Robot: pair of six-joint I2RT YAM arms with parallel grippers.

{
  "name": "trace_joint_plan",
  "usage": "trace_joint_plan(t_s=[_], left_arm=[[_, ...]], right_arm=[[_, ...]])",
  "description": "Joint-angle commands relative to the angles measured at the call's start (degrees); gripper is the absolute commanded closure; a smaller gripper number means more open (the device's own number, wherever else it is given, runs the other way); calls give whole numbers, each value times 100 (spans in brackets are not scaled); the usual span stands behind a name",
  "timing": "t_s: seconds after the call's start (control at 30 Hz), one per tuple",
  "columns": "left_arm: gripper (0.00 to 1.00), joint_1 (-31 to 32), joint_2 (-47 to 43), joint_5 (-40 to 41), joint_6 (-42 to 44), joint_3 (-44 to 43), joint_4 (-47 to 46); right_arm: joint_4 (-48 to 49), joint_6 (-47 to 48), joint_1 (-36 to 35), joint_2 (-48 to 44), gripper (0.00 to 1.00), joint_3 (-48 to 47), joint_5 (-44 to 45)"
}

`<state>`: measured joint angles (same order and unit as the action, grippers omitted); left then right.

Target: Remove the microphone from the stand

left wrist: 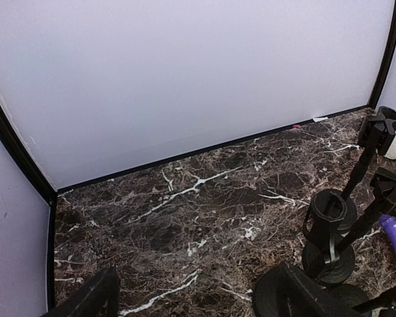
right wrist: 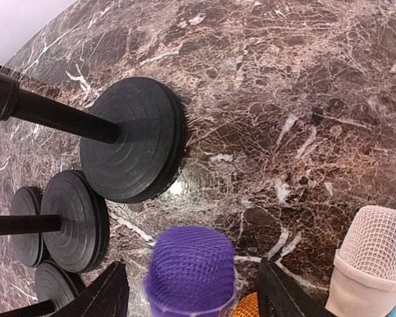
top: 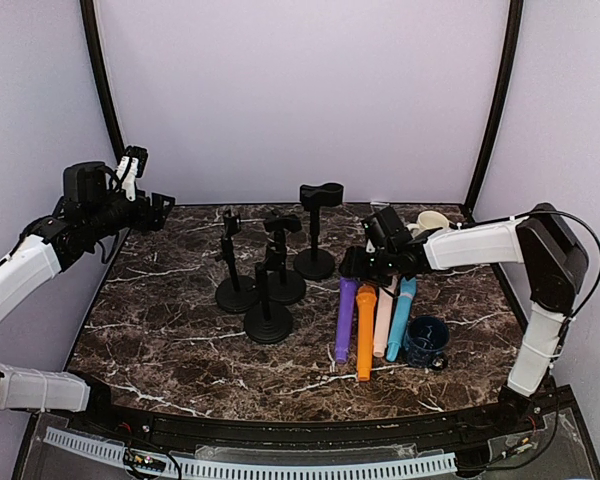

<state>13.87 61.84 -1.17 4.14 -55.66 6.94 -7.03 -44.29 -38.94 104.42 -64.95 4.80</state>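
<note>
Right gripper (right wrist: 197, 294) hangs loosely open round the purple microphone (right wrist: 191, 264), gripping nothing, left gripper (left wrist: 191, 297) wide open, empty; sloppy pullback could roll it.

You are working in a lab test booth: plain pale walls (top: 300, 90), black frame poles (top: 495, 100), marble-patterned desk (top: 180, 340).

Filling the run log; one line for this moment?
right hand open over purple microphone lying on table | left hand open, empty | four stands empty
</note>
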Motion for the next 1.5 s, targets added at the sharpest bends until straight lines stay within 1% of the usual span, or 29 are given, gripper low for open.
trace_joint_plan(t_s=[0.0, 0.07, 0.3, 0.43, 0.47, 0.5, 0.53, 0.57, 0.63, 0.73, 0.8, 0.87, 0.93, 0.97, 1.0, 1.03, 1.07, 1.1, 1.17, 1.23, 1.3, 1.37, 1.47], left_arm=[[16, -16, -122, 50, 77, 5, 33], [16, -16, -120, 204, 82, 17, 23], [16, -16, -139, 283, 57, 42, -8], [14, -16, -179, 219, 16, -66, 135], [14, -16, -262, 162, -109, -45, 147], [13, -16, -310, 157, -231, 70, 114], [11, -16, -435, 169, -529, 159, 75], [7, -16, -502, 152, -647, 393, -47], [4, -20, -699, 154, -898, 797, -324], [1, -47, -764, 447, -1135, 1276, -642], [1, -131, -580, 559, -1173, 1481, -908], [1, -309, -325, 493, -1223, 1622, -1131], [1, -582, -120, 229, -1292, 1745, -1392], [1, -852, -28, -178, -1381, 1853, -1627], [1, -992, 1, -413, -1447, 2008, -1767], [1, -1358, 29, -837, -1597, 2095, -2092], [1, -1557, 29, -1015, -1678, 2294, -2245], [1, -1922, 14, -1295, -1827, 2405, -2565], [1, -2338, -58, -1499, -1957, 2701, -2969], [1, -2583, -138, -1443, -1979, 2931, -3248], [1, -2670, -217, -1288, -1922, 3157, -3575], [1, -2684, -266, -1096, -1892, 3483, -4159], [1, -2687, -220, -792, -1861, 4180, -5448]], right_arm=[[264, 174, 18, -19, 31, -115, 87], [329, 212, 18, -85, 29, -91, 96], [664, 467, 21, -585, 25, 231, 209], [1405, 829, 27, -1238, 17, 730, 185], [1530, 936, 27, -1414, 15, 820, 206], [1605, 1067, 29, -1567, 13, 900, 261], [1650, 1187, 39, -1735, 10, 949, 331], [1685, 1326, 77, -1885, 7, 998, 356], [1725, 1613, 193, -2144, 2, 1069, 338], [1673, 1822, 622, -2428, 1, 1139, 157], [1727, 1874, 1023, -2516, 1, 1268, -20], [1943, 1978, 1421, -2605, 2, 1504, -133], [2225, 2106, 1831, -2685, 1, 1814, -172], [2319, 2157, 2056, -2723, 1, 1958, -140], [2412, 2197, 2260, -2763, 1, 2114, -117], [2502, 2212, 2509, -2806, 1, 2270, -118], [2587, 2226, 2759, -2864, 2, 2417, -159], [2680, 2239, 2998, -2914, 1, 2576, -202], [2851, 2305, 3477, -3062, 2, 2871, -286], [3026, 2475, 3808, -3237, 1, 3154, -239], [3288, 2649, 4146, -3470, 1, 3484, -82], [3719, 2773, 4320, -3702, 1, 3908, 75], [4687, 2958, 4459, -3979, 2, 4592, 414]])
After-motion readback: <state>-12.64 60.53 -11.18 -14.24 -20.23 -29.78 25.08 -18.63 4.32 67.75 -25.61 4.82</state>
